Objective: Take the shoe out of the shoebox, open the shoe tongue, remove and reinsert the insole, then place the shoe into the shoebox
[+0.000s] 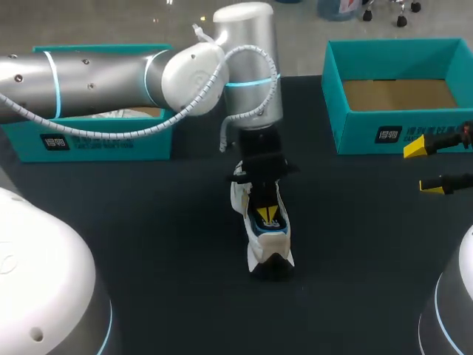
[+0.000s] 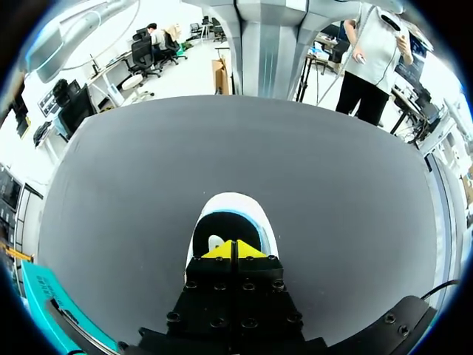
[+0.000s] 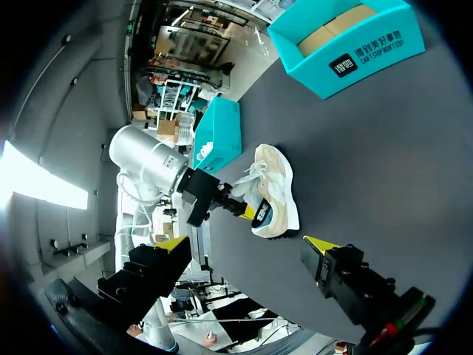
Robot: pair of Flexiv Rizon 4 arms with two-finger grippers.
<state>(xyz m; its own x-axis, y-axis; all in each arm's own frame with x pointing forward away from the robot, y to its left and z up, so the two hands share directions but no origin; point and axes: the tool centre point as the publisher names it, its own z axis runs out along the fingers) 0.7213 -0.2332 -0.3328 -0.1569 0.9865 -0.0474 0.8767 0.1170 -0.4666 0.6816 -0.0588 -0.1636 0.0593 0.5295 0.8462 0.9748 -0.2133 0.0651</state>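
left claw (image 1: 267,216), tips pressed together, sits inside the opening of the shoe (image 1: 273,242), which stands on the dark tabletop (image 1: 148,244) near the middle. right claw (image 1: 427,166) hangs spread by the right edge, well apart from the shoe. farther back sit a left shoebox (image 1: 111,142) and a right shoebox (image 1: 362,133), both teal.

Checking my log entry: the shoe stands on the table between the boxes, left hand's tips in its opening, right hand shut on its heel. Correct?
No: the right hand is open and clear of the shoe, as the right wrist view shows. The rest stands.
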